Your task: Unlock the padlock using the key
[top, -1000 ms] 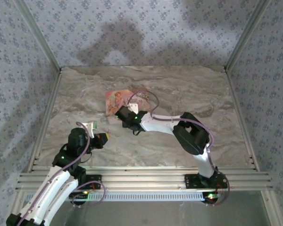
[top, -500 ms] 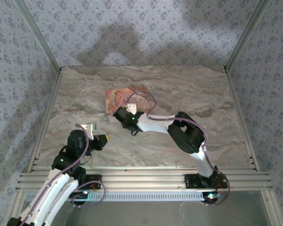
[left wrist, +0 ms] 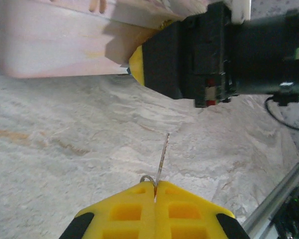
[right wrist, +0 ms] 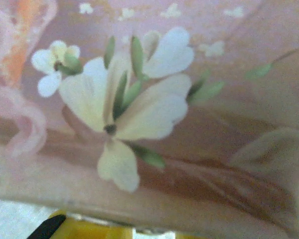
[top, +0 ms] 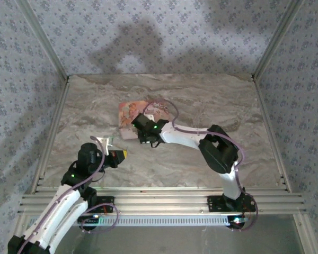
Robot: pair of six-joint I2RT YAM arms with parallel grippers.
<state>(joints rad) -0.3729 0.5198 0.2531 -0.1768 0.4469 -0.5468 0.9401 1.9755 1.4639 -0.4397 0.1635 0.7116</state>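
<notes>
My left gripper [top: 122, 155] hovers over the near-left table, shut on a thin silvery key [left wrist: 162, 157] whose blade points toward the box. A small key ring [left wrist: 146, 178] shows at the fingertips. My right gripper [top: 138, 126] presses its yellow tip against the near side of the pink floral box [top: 133, 112]; from the left wrist it is the black body with a yellow tip [left wrist: 135, 62] at the box [left wrist: 55, 45]. The right wrist view has the box lid [right wrist: 154, 109] blurred and close, with yellow fingers [right wrist: 84, 230] at the bottom and a narrow gap between them. The padlock is hidden.
Marble tabletop [top: 201, 100] runs back to patterned walls. Aluminium rails [top: 159, 201] line the near edge, and a side rail [top: 53, 137] the left. The right arm's elbow [top: 220, 151] stands over the table's right half, with a purple cable looping above the box.
My left gripper has edged right with the key. My right gripper dipped left, then moved back up against the box; its elbow swung slightly right.
</notes>
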